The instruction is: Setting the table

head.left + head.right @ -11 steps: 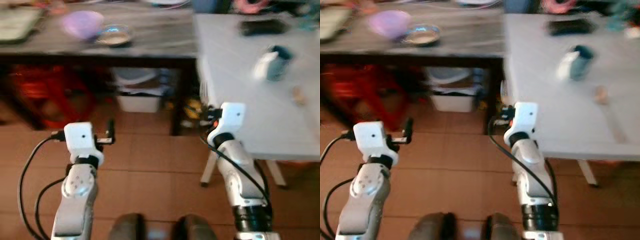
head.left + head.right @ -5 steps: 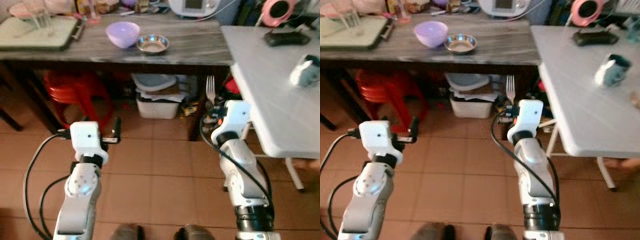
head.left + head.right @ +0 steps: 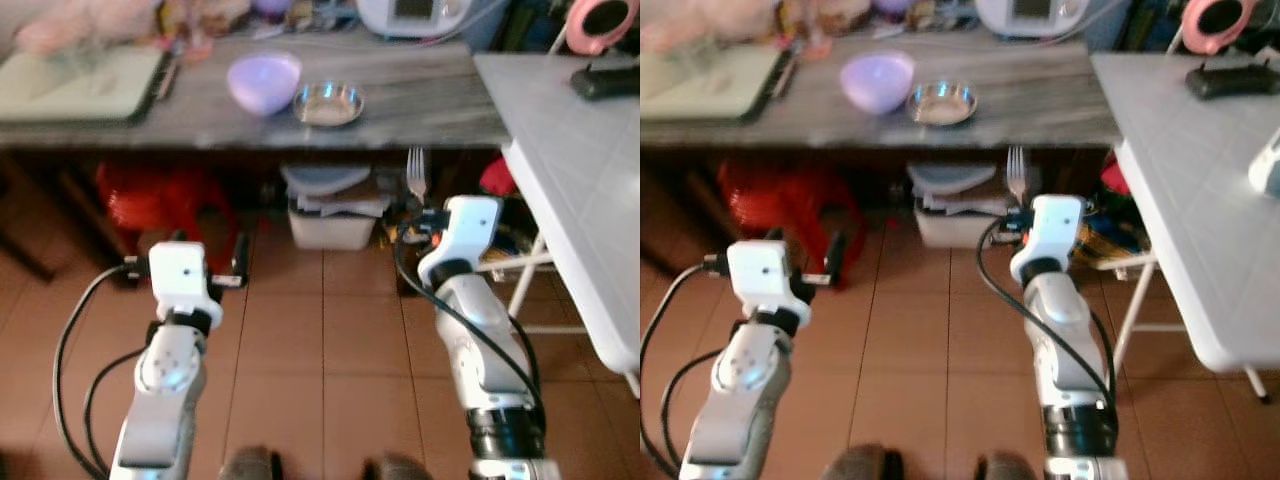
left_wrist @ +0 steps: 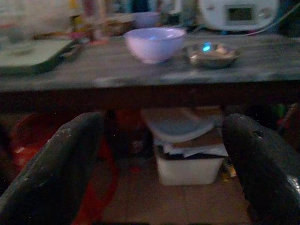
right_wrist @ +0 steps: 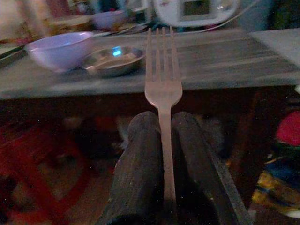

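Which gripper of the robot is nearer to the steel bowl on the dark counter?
Right. The right gripper, holding the fork, sits in front of and just right of the steel bowl. The left gripper is lower and farther left.

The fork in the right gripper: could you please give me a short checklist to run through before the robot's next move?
1. Fork clamped between the right gripper fingers: ok, handle pinched, tines pointing forward.
2. Fork straight in the grip: ok, it runs in line with the fingers.
3. Left gripper free: ok, fingers spread wide, nothing between them.
4. Place to set the fork: ok, the grey counter has bare surface beside the steel bowl and purple bowl.
5. Gripper height against the counter: ok, the fork sits higher than the counter edge.
6. Picture sharpness: not ok, head views are blurred.
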